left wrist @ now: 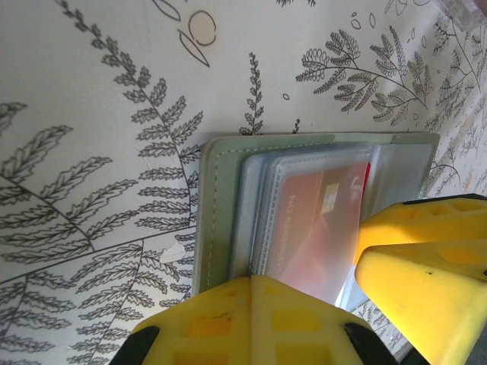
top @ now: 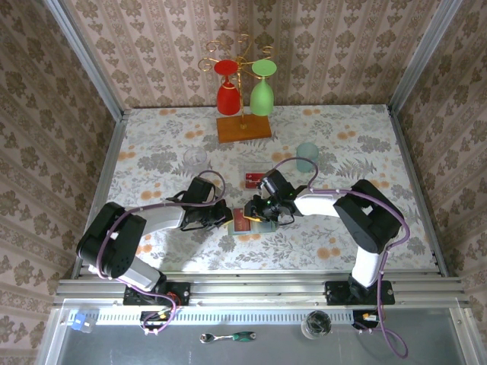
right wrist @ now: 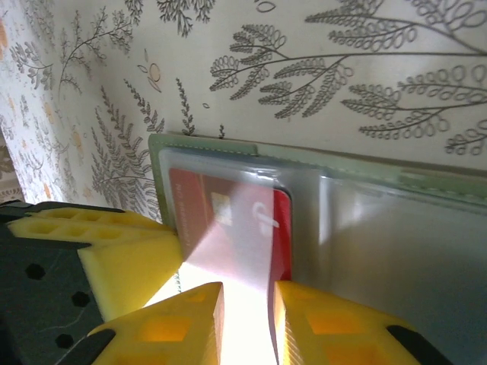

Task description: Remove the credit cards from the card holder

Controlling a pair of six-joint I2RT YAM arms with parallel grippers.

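The pale green card holder [top: 259, 222] lies open on the floral tablecloth between both arms. My left gripper [left wrist: 253, 280] is shut on the left edge of the card holder [left wrist: 219, 205], pinching its cover and clear sleeves. A red credit card [left wrist: 316, 220] sits inside a clear sleeve. My right gripper [right wrist: 247, 304] reaches in from the opposite side, jaws a little apart, with a loose clear sleeve flap [right wrist: 243, 243] between them. The flap lies over the red card [right wrist: 199, 205] in the holder [right wrist: 205, 143]. Another red credit card [top: 252, 180] lies on the table behind the holder.
A wooden base [top: 243, 128] with a wire rack holding a red and a green glass stands at the back. A pale teal cup [top: 307, 156] is behind the right arm, and a clear glass [top: 195, 158] is at back left. Patterned walls enclose the table.
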